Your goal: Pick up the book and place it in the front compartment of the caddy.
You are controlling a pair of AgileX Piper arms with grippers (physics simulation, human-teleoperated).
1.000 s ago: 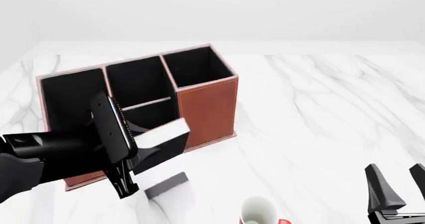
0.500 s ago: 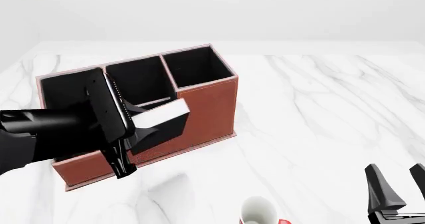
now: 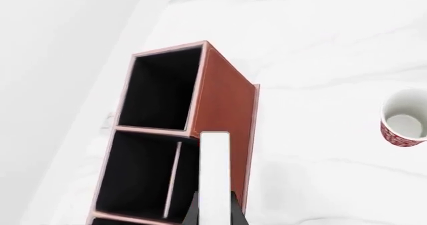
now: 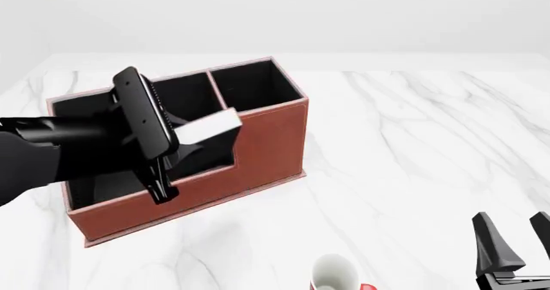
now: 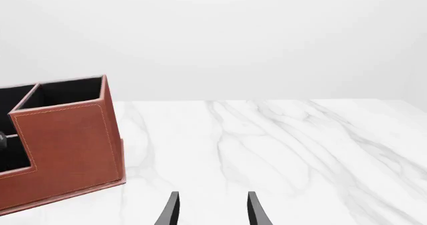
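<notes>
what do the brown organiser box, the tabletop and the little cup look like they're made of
The reddish-brown caddy looks like leather or faux leather: matte walls with pale stitching along the edges, black lining inside. The white tabletop looks like polished marble, going by its grey veins, though it could be a printed surface. The white-and-red mug looks like smooth glazed ceramic.

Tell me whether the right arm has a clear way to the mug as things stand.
Probably yes. The right gripper is open and holds nothing, the mug stands nearby, and only bare table lies between them.
</notes>
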